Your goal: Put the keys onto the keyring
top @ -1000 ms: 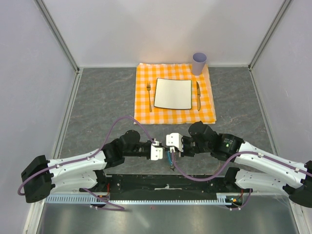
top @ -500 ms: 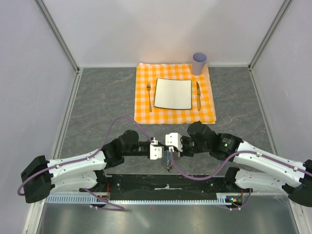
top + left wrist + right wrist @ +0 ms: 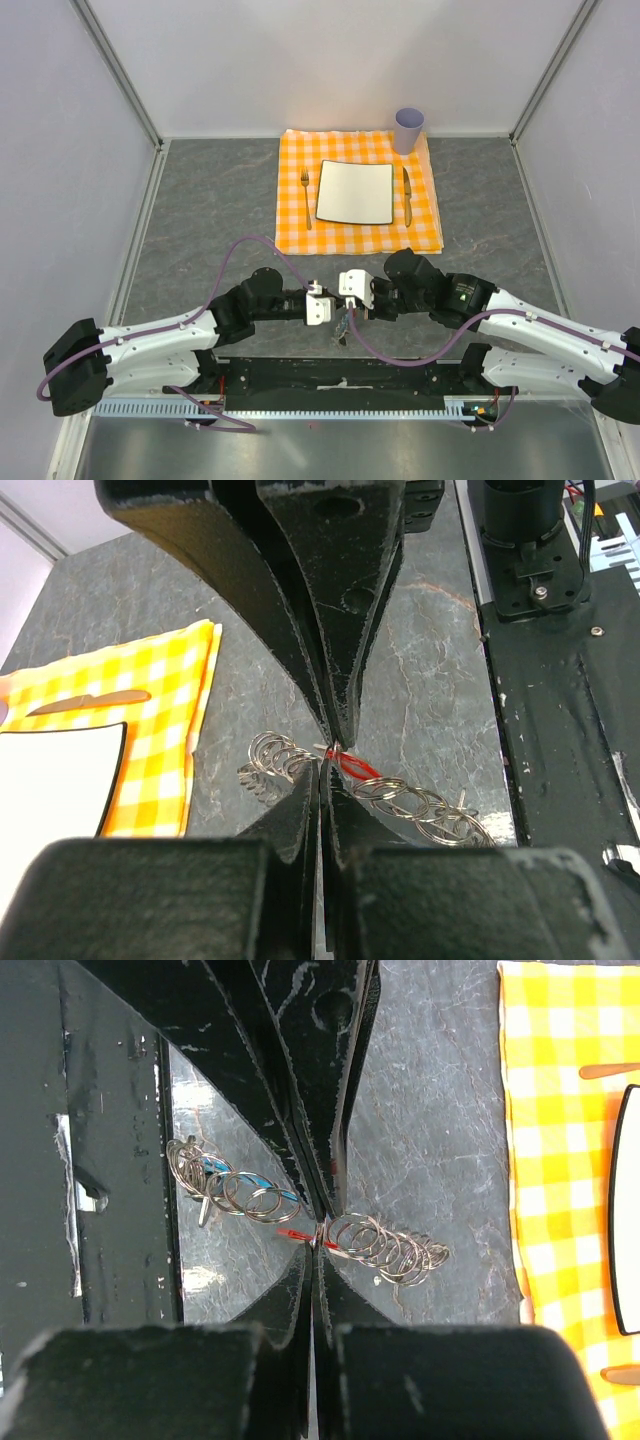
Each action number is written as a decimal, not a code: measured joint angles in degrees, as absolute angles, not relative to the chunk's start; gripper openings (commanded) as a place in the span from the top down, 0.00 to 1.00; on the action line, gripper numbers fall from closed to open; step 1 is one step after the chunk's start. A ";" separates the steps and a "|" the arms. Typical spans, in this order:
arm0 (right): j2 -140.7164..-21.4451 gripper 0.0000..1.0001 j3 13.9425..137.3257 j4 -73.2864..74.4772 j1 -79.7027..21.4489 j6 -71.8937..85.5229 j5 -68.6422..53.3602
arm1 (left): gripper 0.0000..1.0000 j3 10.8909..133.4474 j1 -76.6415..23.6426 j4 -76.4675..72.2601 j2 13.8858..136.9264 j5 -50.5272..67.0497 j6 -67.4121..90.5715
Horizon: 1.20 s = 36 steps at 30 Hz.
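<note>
Two claws meet tip to tip on the keyring

The left claw (image 3: 322, 772) and right claw (image 3: 315, 1252) are both pressed together, nose to nose, pinching the keyring (image 3: 420, 805) at the spot where the red key (image 3: 358, 767) lies. Whether either nips the key itself cannot be told. The silvery rings trail off to both sides of the tips over the grey surface (image 3: 200, 210), with the blue tab (image 3: 285, 1197) just beside the right claw's tips. Well beyond both claws, a checked cloth (image 3: 295, 235) carries a plate (image 3: 355, 192).
</note>
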<state>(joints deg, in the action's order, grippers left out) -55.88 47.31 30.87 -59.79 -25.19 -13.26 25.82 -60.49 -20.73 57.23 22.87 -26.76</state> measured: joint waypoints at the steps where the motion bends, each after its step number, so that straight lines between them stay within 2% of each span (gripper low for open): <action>1: -55.88 1.00 47.31 30.85 -59.79 -25.15 -13.17 | 0.98 25.80 -60.49 -20.82 57.23 22.72 -26.70; 14: -55.88 1.00 47.31 30.04 -59.79 -25.28 -12.47 | 0.98 24.64 -60.51 -24.25 57.23 18.87 -21.87; 26: -55.88 1.00 47.31 28.75 -59.88 -25.28 -11.66 | 0.98 16.97 -60.51 -37.17 55.00 16.53 -13.56; 36: -56.69 1.00 47.31 27.86 -59.90 -25.30 -12.71 | 0.98 15.14 -60.51 -44.10 55.05 15.51 -10.11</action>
